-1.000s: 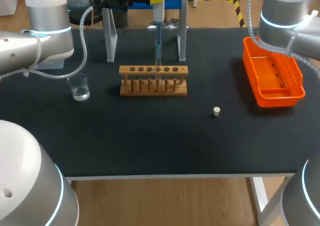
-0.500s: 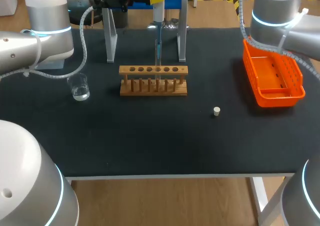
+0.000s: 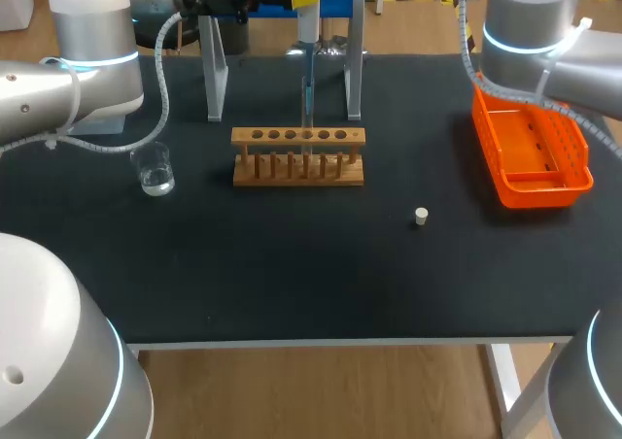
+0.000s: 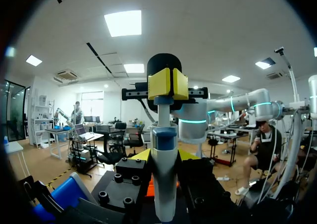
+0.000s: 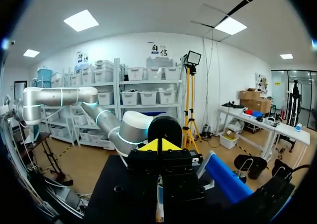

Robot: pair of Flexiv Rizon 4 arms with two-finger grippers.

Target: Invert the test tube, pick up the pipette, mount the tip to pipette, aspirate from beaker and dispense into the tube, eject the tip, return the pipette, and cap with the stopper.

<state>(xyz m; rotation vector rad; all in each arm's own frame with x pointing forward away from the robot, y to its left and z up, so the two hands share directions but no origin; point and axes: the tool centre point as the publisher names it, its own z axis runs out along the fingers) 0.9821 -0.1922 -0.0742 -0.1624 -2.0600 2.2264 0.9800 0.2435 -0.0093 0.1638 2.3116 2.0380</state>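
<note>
Over the last second only the right arm (image 3: 530, 31) moved. Its big silver joint slid inward from the table's right edge and stood over the back corner of the orange basket (image 3: 544, 191). The black table (image 3: 292, 284) and everything on it stayed where it was, and the left arm (image 3: 87, 60) held its place along the far side.

The wooden rack (image 3: 297, 136) stood in the middle of the table. The pipette (image 3: 307, 31) hung upright just behind and above the rack, tip pointing down toward one of the holes. The left gripper (image 4: 167, 84) was clamped on the pipette's upper stem. The right gripper (image 5: 158, 145) seemed to have its yellow tips pressed together with nothing between them.

I could not make out the test tube in the rack. The beaker (image 3: 155, 172), holding some clear liquid, sat left of the rack. The small stopper (image 3: 421, 216) lay loose on the table between rack and basket.

The basket looked empty and the stopper was unused, so ejecting the tip and capping probably remained. The right arm was likely getting into position for its part.
</note>
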